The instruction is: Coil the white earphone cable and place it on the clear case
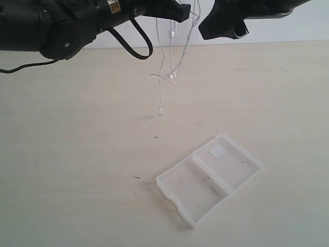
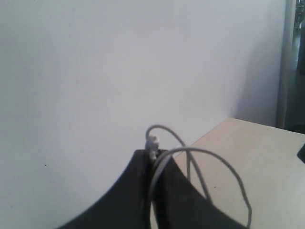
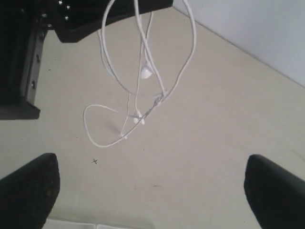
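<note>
Exterior view, left gripper (image 1: 182, 9) dangling white earphone cable (image 1: 172, 76) above table (image 1: 77, 154), clear case (image 1: 180, 188) well apart, open in 2 halves, left wrist view, jaws clamped on white earphone cable (image 2: 190, 150), right wrist view, right gripper (image 3: 152, 164) spread wide, possibly 2 earbuds hanging.

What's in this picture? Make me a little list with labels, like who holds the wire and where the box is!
left pincer: shut on the cable, up high
right pincer: open, empty, beside the cable
cable: dangles in loose loops, plug lowest
case: lies open on the table, nothing inside
patch: white, in one half of the case
cable on case: not yet
</note>
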Motion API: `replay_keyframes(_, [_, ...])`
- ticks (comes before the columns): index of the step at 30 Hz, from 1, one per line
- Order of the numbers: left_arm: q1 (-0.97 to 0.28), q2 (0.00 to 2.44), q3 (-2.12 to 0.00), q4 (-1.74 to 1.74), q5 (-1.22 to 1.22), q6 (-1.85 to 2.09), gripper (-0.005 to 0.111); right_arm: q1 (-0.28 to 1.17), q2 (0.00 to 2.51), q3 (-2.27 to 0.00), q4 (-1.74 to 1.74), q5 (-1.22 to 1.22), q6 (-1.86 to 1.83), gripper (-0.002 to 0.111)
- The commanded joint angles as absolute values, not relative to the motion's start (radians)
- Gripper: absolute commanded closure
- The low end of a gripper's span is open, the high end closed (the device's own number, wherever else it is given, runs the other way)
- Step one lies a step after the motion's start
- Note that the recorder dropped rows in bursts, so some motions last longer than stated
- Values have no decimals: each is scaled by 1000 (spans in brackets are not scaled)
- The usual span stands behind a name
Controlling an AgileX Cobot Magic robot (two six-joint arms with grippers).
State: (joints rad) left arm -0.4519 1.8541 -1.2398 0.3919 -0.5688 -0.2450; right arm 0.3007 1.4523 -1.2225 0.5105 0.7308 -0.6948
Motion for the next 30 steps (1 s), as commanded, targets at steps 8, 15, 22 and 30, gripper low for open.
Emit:
replay_keyframes(8, [-451, 1815, -1247, 385, -563, -247, 107, 302, 1419, -984, 1023, 432, -1138, 3])
replay_keyframes(15, [-451, 1814, -1247, 385, -554, -247, 107, 302, 1419, -858, 1553, 302, -1679, 3])
replay_keyframes(22, [-451, 1814, -1247, 385, -554, -247, 107, 302, 1420, -858, 1705, 344, -1669, 3])
replay_keyframes(30, [-451, 1814, -1247, 385, -552, -247, 107, 302, 1420, -858, 1744, 387, -1673, 3])
